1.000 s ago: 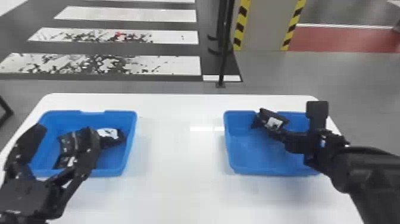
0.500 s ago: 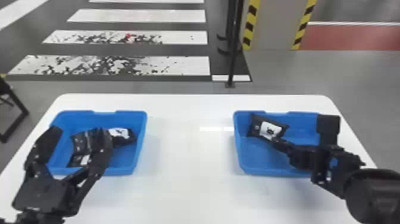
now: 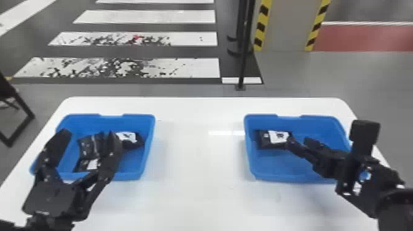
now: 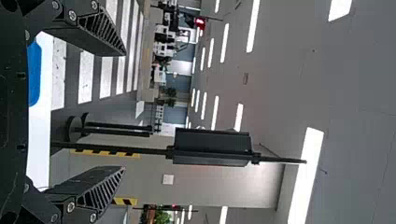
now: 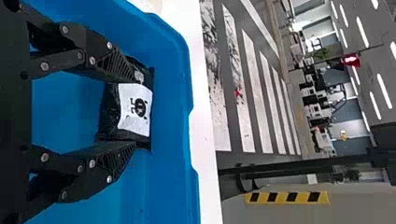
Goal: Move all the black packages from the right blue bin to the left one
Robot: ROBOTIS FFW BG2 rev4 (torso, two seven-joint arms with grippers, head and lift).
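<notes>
Black wrapping with a white label marks the one package (image 3: 265, 142) visible in the right blue bin (image 3: 279, 164), lying on its floor toward the far left corner. Well apart to the left of the right blue bin, across the white table (image 3: 196, 190), stands the left blue bin (image 3: 132, 173). It holds at least two black packages (image 3: 90, 146), partly overlapped by the left gripper; whether there is a third, I can't tell.

So the job looks mostly done: several packages are where they belong, and a single one seems left to carry over from the right blue bin.

The right gripper (image 5: 135, 112) is inside the right blue bin, its fingers apart and on either side of that last package. Whether the pads touch it can't be made out, and nothing suggests a firm grip or a lift. What remains, as I judge it, is to close on the package, raise it clear of the right blue bin's wall, take it left and let it go.

The left gripper (image 3: 87, 135) waits over the left blue bin, well to the left of the right blue bin, fingers wide apart and empty.
</notes>
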